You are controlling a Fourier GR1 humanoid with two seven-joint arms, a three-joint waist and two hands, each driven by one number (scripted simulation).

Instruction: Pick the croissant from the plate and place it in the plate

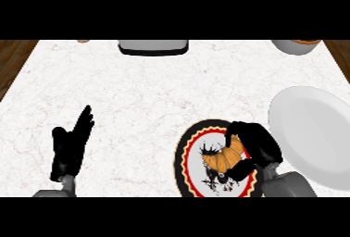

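Countertop (150, 92) lies open beyond right robot hand (256, 141).

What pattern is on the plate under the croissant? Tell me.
Head view: plate has a black scalloped edge, red ring, white centre with dark print, under the croissant.

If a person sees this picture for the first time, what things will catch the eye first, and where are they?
First comes the right hand, curled round a golden croissant on a patterned plate with a red and black rim, at the lower right. Beside it, at the right edge, lies a plain white plate. At the lower left, the left hand rests open, fingers up.
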